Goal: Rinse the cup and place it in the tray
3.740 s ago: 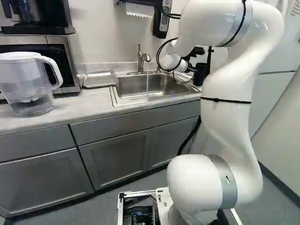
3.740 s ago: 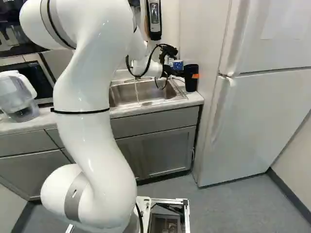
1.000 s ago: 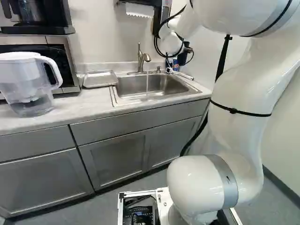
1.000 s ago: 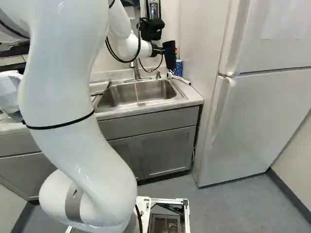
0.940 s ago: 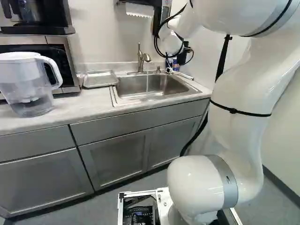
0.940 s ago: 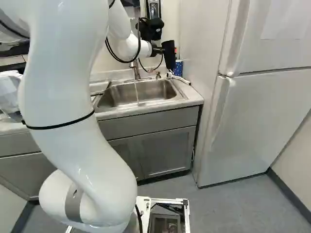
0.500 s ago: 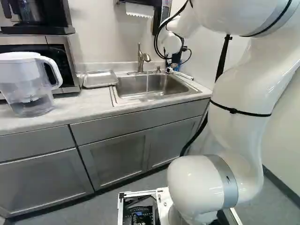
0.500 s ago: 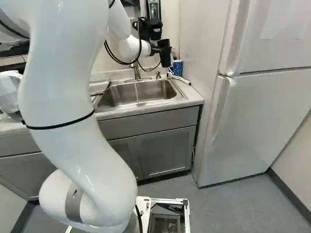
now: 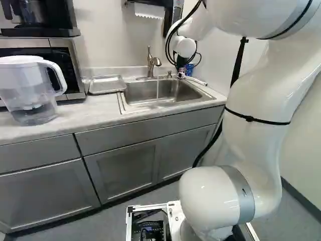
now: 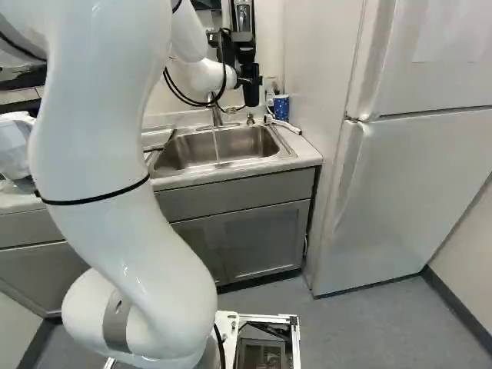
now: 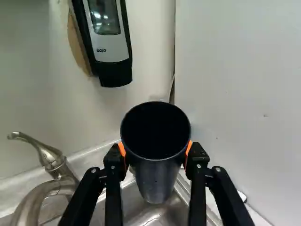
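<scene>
My gripper (image 10: 241, 80) is above the right back part of the sink in the right base view, with the black cup (image 10: 253, 89) at its front. In the wrist view the gripper (image 11: 156, 154) is shut on the cup (image 11: 156, 181), an orange pad against each side just below the rim. The cup hangs about upright, its mouth showing dark. A thin stream of water (image 9: 157, 89) runs from the faucet (image 9: 152, 64) into the metal sink (image 9: 173, 91); the cup is apart from it. The metal tray (image 9: 107, 85) lies on the counter left of the sink.
A soap dispenser (image 11: 110, 33) hangs on the wall ahead of the gripper. A blue patterned cup (image 10: 281, 108) and a white object (image 9: 193, 79) are at the sink's right back corner. A white fridge (image 10: 400, 192) rises at the right; a pitcher (image 9: 30, 93) stands near the microwave.
Since the earliest frames the arm has lifted the cup from the sink's right side. Over the last second the cup moved slightly left in the right base view and went from tilted to nearly upright.
</scene>
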### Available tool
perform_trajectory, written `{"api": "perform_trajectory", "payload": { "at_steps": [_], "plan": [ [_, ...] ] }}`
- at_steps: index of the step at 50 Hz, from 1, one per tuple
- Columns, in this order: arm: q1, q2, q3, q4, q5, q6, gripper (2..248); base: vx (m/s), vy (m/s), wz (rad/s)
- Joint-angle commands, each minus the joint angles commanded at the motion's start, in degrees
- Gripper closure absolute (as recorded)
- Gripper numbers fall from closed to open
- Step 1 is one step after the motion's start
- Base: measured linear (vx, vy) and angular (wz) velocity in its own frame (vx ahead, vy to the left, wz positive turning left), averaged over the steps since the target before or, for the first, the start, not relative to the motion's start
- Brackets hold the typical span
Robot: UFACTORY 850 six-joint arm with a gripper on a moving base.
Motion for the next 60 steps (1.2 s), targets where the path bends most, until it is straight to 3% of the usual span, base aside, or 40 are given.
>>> {"api": "perform_trajectory", "payload": {
  "at_steps": [20, 49, 60],
  "plan": [
    [0.0, 0.0, 0.0, -10.4, -5.3, 12.0, 124, 0.000, 0.000, 0.000],
    [-0.5, -0.1, 0.6, -23.3, -8.2, 12.0, 124, 0.000, 0.000, 0.000],
    [-0.9, 0.0, 2.0, -24.2, -8.2, 12.0, 124, 0.000, 0.000, 0.000]
  ]
}}
